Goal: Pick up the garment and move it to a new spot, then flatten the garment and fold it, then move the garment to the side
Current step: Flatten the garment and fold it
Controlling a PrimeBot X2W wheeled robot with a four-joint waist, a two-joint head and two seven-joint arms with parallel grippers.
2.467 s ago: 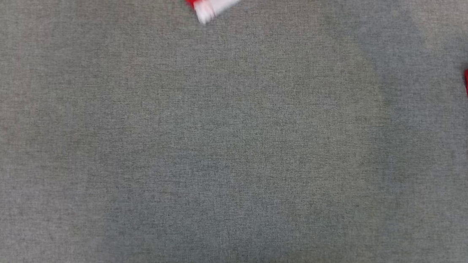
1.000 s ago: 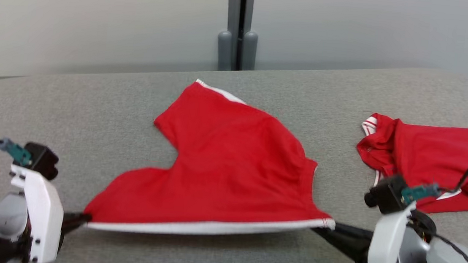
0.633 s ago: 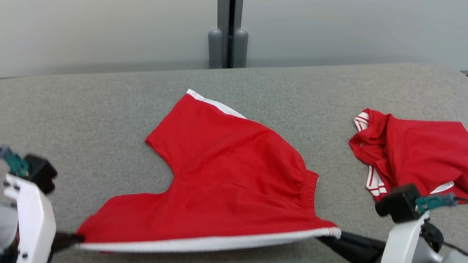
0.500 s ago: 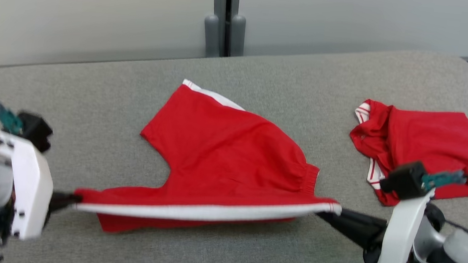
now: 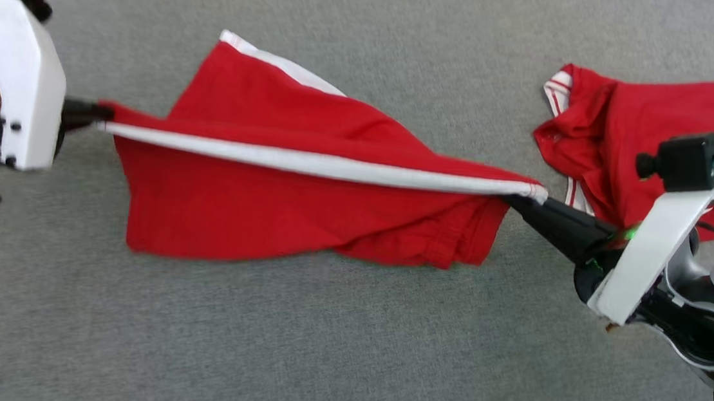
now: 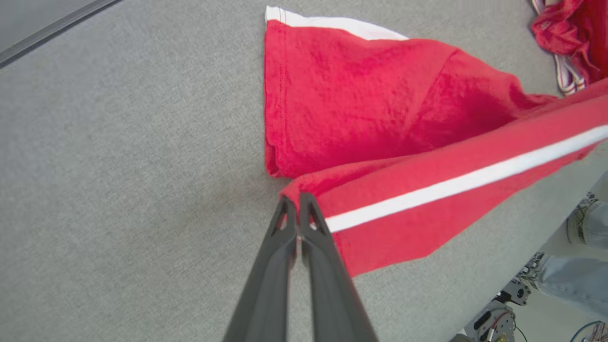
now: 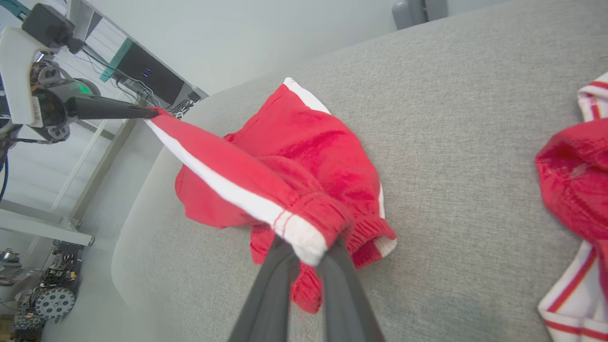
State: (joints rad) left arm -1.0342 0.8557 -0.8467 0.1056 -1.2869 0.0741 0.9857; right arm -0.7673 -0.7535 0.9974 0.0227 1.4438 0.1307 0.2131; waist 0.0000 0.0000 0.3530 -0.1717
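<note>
My left gripper [image 5: 105,113], right gripper [image 5: 514,201] clenched on shorts [image 5: 303,222] stripe ends; edge now raised, taut, swung toward far leg: fold begins.

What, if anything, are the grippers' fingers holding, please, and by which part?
The red shorts: left gripper pinches the striped side's hem end, right gripper its waistband end.

Bright, diffuse light — no glare. The lifted red garment [image 5: 233,209] throws only a faint, soft shadow on the grey surface [image 5: 318,352]. The head view is slightly motion-blurred (worst at its left edge); wrist views bow at their edges.
</note>
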